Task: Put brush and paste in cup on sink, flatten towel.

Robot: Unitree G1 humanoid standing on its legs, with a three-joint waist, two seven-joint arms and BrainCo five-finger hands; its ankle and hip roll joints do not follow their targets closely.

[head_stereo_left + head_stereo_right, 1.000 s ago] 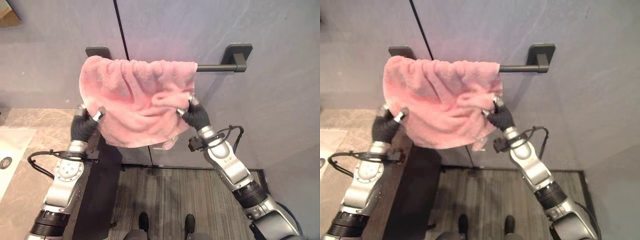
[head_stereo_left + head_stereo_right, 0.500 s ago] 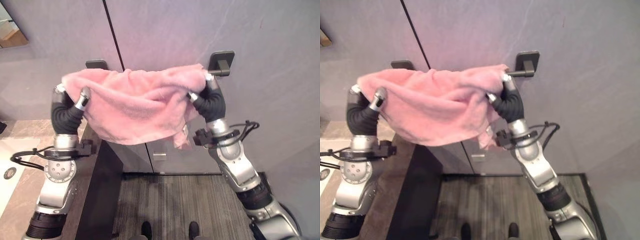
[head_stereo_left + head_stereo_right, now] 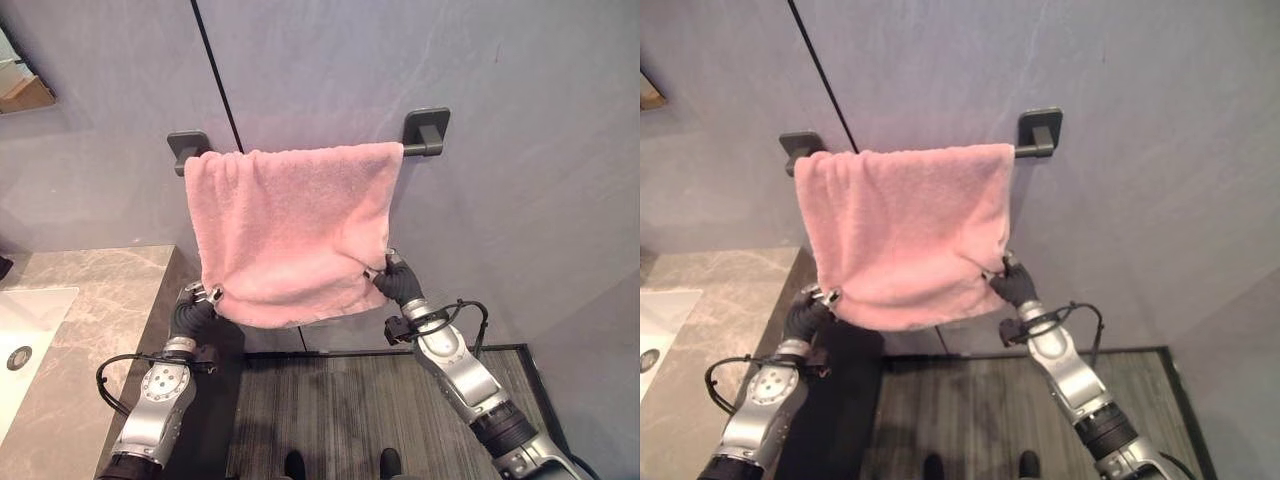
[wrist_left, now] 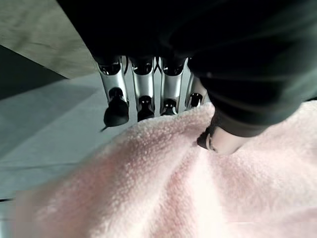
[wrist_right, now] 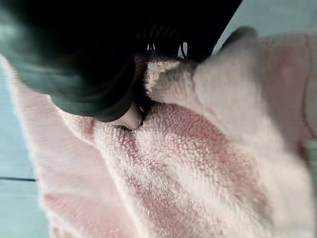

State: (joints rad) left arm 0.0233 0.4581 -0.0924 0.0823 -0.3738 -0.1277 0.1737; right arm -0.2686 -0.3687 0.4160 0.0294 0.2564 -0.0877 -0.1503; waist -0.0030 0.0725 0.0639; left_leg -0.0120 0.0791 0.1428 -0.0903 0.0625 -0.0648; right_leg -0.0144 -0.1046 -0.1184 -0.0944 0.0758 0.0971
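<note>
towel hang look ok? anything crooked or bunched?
Mostly fine. The pink towel hangs spread flat over the wall rail. Its bottom hem isn't level: the left hand and right hand each pinch a lower corner, and a crease runs toward the right one. Nothing looks damaged.

A dark towel bar (image 3: 425, 147) is fixed to the grey wall (image 3: 520, 120). A pink towel (image 3: 290, 225) hangs spread over it.
</note>
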